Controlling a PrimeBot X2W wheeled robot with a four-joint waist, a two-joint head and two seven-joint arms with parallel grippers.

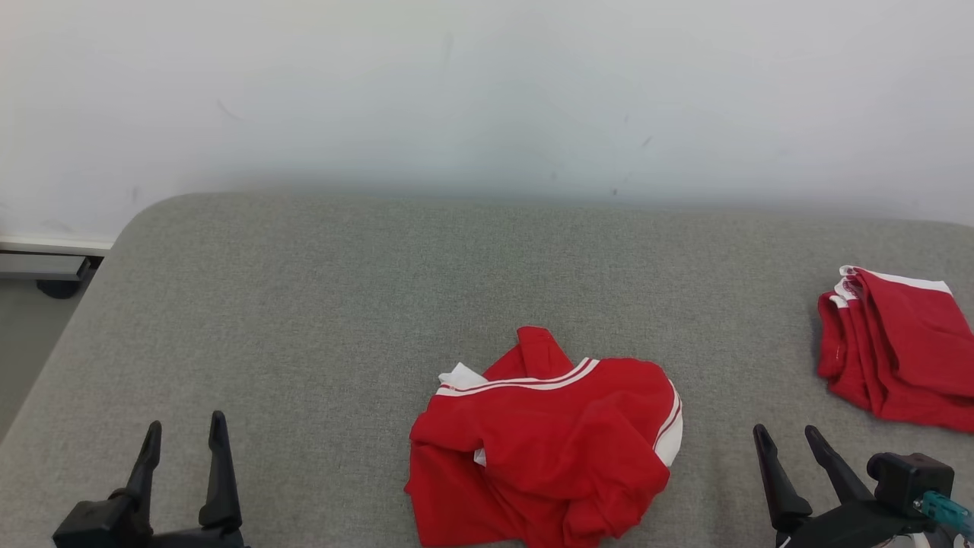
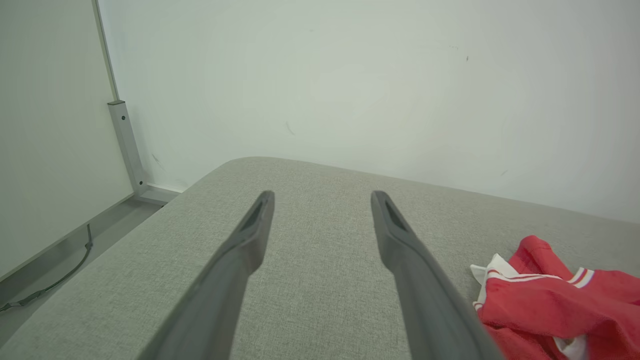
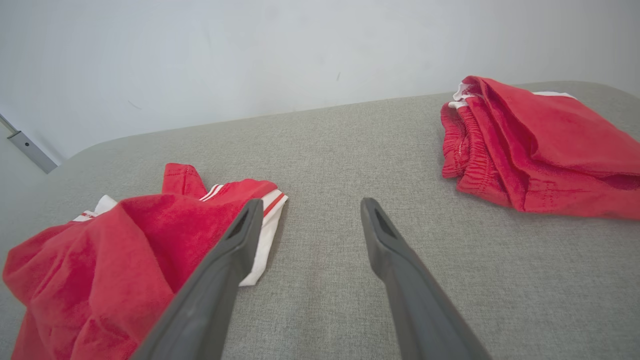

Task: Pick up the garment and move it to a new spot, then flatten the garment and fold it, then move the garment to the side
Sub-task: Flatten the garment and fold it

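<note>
grey table: crumpled red garment, folded pile

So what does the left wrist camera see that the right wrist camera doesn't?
Left wrist view: the open left gripper and a dark cable trailing low at the far left. Right wrist view: the open right gripper and a folded red garment lying off to one side. Both share the crumpled red garment, the grey padded table and the white wall.

The bench is covered in coarse, matt grey woven cloth. The garment is soft red knit cloth with smooth white trim. The jaws of the left gripper seem matt dark plastic.
</note>
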